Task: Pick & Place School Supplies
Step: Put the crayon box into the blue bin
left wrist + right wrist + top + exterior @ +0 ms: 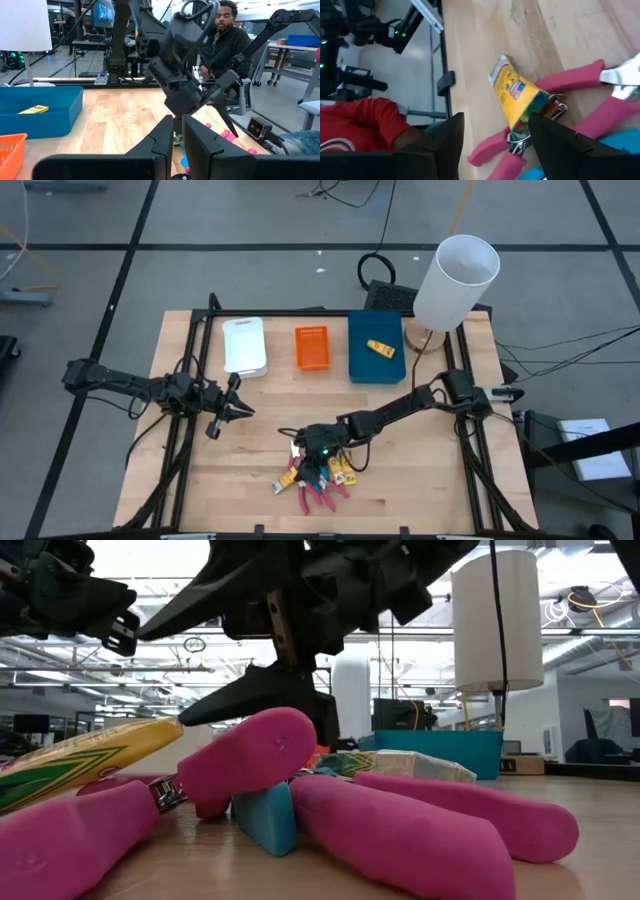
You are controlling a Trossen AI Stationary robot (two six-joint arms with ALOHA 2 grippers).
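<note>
High view: right end effector (312, 461) hovers open over supplies pile (318, 482).

Heap of pink-handled pliers and yellow printed packets (315, 478) at table's 6 o'clock; right gripper (318, 462) above it; three rectangular plastic trays (311, 347) at 12 o'clock; left gripper (240, 410) at 9 o'clock.

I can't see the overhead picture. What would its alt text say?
From above, the right gripper hangs over a pile of pink-handled tools and yellow packets near the wooden table's front edge. The left gripper waits apart. Behind sit white, orange and blue trays, the blue one holding a yellow packet.
</note>
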